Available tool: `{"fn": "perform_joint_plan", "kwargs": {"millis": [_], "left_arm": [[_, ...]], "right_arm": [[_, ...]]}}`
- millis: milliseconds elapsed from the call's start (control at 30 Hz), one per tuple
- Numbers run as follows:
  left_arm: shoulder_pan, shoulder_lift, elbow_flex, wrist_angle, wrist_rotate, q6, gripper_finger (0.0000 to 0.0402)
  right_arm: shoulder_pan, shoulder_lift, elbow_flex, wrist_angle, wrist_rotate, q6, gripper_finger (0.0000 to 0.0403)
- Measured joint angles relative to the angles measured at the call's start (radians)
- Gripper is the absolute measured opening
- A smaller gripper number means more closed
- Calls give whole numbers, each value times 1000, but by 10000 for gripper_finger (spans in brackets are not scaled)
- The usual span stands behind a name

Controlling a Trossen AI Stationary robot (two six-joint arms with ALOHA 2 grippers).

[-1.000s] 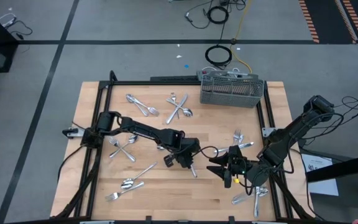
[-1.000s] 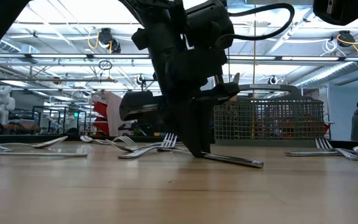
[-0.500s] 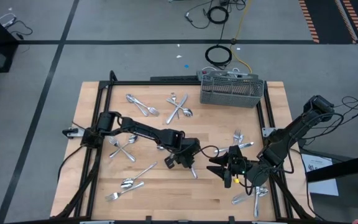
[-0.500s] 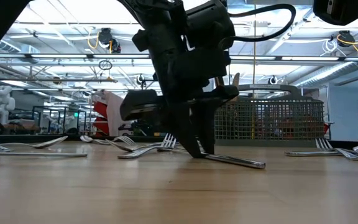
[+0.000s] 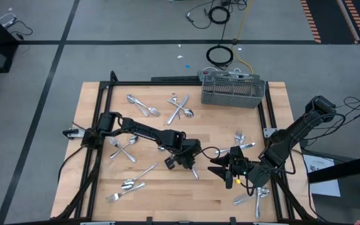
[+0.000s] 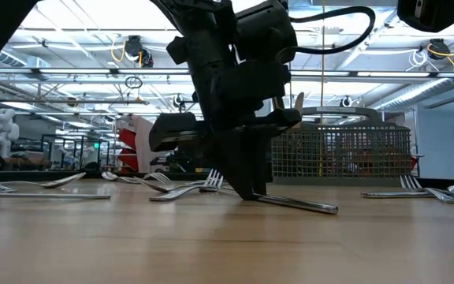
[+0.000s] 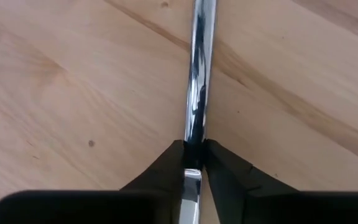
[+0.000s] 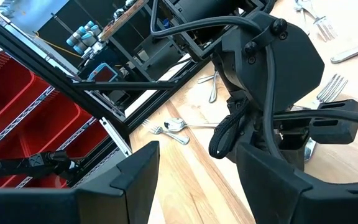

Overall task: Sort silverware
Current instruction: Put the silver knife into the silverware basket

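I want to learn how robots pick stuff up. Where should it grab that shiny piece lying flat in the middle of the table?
Probably on the slim handle, coming straight down from above. The silver piece lies flat on the wooden table, so only its narrow edges offer a pinch. The left end effector already does this, fingertips closed on either side of the handle. The right end effector waits nearby.

Surface, caddy and floor clutter

A pale wooden plank surface (image 5: 224,194) carries a grey mesh slotted caddy (image 5: 232,91) at its far edge. Beyond it, coiled black cable (image 5: 220,56) lies on grey floor; red storage bins (image 8: 17,106) show in the room.
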Motion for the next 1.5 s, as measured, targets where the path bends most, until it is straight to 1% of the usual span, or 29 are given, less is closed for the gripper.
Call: {"fn": "perform_joint_plan", "kwargs": {"millis": [100,200,400,667,1067,1500], "left_arm": [[0,0,0,-3,5,0,50],[0,0,0,-6,7,0,43],[0,0,0,-8,10,-1,50],[0,0,-2,3,10,-1,45],[-1,0,69,5,16,-8,39],[-1,-1,75,-12,23,-26,41]], "right_arm": [[0,0,0,0,0,0,203],[0,0,0,0,0,0,203],[0,0,0,0,0,0,203],[0,0,0,0,0,0,203],[0,0,0,0,0,0,203],[0,0,0,0,0,8,203]]}}
